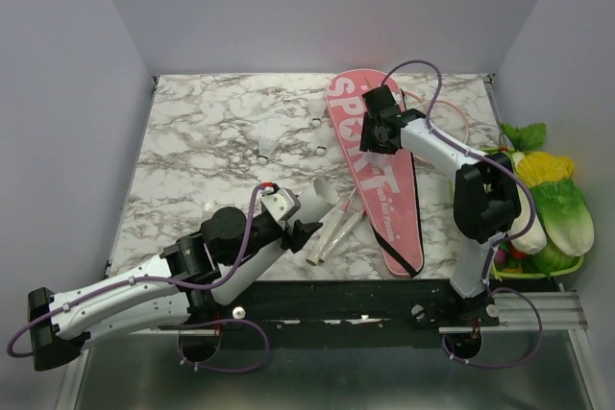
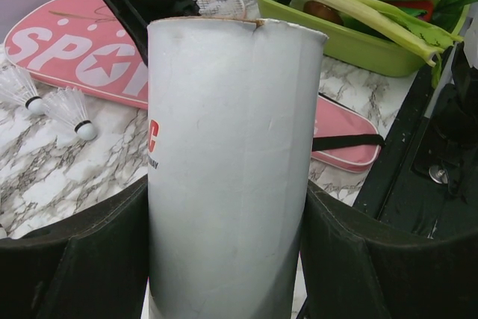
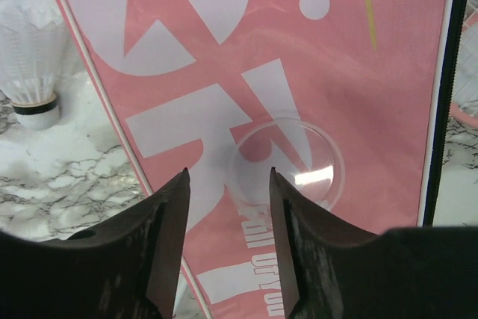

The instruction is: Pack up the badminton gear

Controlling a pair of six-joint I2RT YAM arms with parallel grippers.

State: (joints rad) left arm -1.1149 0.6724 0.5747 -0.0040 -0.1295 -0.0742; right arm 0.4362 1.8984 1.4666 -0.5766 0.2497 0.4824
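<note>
Marbled tabletop (image 1: 192, 141) between plain pale walls is seen to carry nearly all the gear loose, so the packing is judged to be at an early stage. The pink bag (image 1: 384, 199) is laid flat at three o'clock of the middle, running from one o'clock down to five. Whether it is unzipped cannot be told, and nothing is seen going into it. A racket (image 3: 466, 91) is left outside the bag, just beside its black edging. Three shuttlecocks (image 2: 71, 110) are scattered on the marble at about eleven o'clock, apart from the bag. At six o'clock the white tube (image 2: 224, 169) is gripped around its body by the left fingers (image 2: 75, 259), which are pressed against both its sides; no cap is seen on its far end. The right fingers (image 3: 168, 214) are held parted above the bag's lettering with nothing between them, and a clear lid (image 3: 299, 162) is lying on the bag just beyond them. What appears to be left: shuttlecocks into the tube, the lid fitted, tube and racket stowed in the bag. The green tray (image 2: 336, 42) of toy vegetables is no part of it.
</note>
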